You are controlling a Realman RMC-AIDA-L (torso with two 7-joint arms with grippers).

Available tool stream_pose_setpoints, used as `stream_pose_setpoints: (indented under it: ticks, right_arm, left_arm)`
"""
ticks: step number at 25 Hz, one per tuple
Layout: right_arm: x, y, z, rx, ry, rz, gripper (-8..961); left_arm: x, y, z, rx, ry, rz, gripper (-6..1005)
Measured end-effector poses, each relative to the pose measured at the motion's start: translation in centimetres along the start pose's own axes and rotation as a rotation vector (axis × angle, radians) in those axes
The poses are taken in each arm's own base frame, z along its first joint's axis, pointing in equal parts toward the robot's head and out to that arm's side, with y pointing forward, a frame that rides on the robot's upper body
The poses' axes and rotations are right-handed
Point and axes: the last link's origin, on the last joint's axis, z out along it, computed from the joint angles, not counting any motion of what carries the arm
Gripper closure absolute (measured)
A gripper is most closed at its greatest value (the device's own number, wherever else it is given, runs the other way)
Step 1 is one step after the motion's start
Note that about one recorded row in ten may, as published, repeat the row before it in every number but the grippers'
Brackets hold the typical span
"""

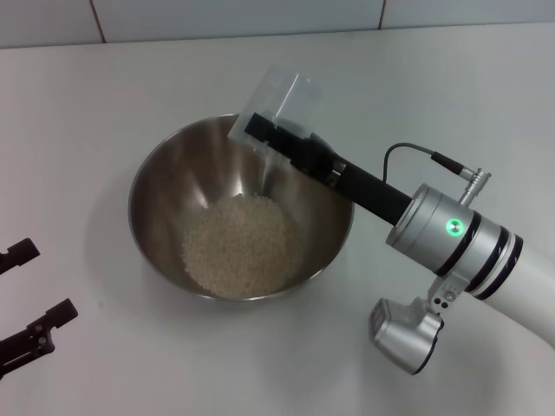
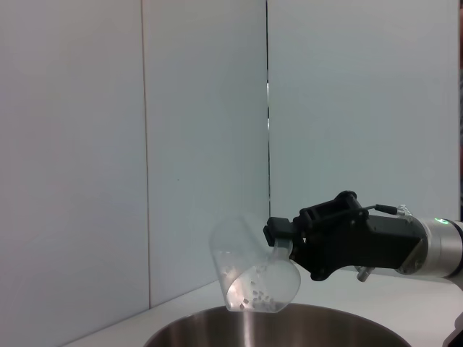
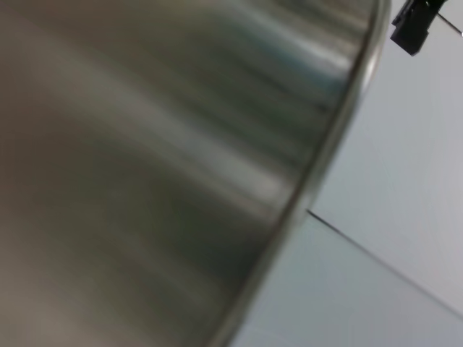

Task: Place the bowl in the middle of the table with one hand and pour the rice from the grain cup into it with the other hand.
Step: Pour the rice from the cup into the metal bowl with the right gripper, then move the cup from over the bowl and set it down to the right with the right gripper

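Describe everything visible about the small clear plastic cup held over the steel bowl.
The small clear plastic grain cup is nearly transparent and straight-sided. The black right gripper clamps it and holds it tipped steeply, mouth down, above the far rim of the large round stainless-steel bowl. It is almost empty: the left wrist view shows only a few off-white grains clinging near its mouth. The rest of the rice lies heaped in the bowl. Only the gripper touches the cup.

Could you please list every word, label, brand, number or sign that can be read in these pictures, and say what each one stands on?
None: no view shows any readable text.
The bowl, the grain cup and the table carry no print.
The right gripper, shut on the grain cup, shows no label; its arm bears only a green light, no writing.
The left gripper, open at the table's edge, is unmarked.
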Motion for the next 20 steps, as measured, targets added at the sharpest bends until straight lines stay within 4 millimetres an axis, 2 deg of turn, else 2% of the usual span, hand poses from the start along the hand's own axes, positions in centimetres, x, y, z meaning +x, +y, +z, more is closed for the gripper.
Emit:
stream_pose_setpoints:
  ticks: [7, 8, 10, 12, 13, 14, 18, 20]
  right_arm:
    - [0.8, -1.2, -0.6, 0.088, 0.106, 0.354, 934]
    - [1.1, -1.7, -0.9, 0.125, 0.159, 0.467, 934]
    - [1.4, -1.9, -1.1, 0.15, 0.184, 0.532, 934]
    - [2.0, -2.3, -1.9, 0.216, 0.233, 0.688, 934]
    - [2.7, -2.6, -2.6, 0.282, 0.272, 0.834, 934]
    - [2.7, -2.6, -2.6, 0.282, 0.272, 0.834, 934]
    - [4.4, -2.3, -4.5, 0.415, 0.395, 1.168, 934]
    - [4.7, -2.1, -4.9, 0.436, 0.419, 1.224, 934]
  left_arm:
    - [0.0, 0.0, 0.0, -0.001, 0.002, -0.001, 208]
    - [0.0, 0.0, 0.1, -0.001, 0.002, -0.001, 208]
    - [0.0, 0.0, 0.1, -0.001, 0.002, 0.0, 208]
    - [0.0, -0.1, 0.1, -0.002, 0.002, 0.002, 208]
    - [0.1, -0.1, 0.1, -0.003, 0.001, 0.003, 208]
    - [0.1, -0.1, 0.1, -0.003, 0.001, 0.003, 208]
    - [0.1, -0.2, 0.2, -0.007, 0.002, 0.002, 208]
    - [0.1, -0.2, 0.3, -0.008, 0.003, 0.0, 208]
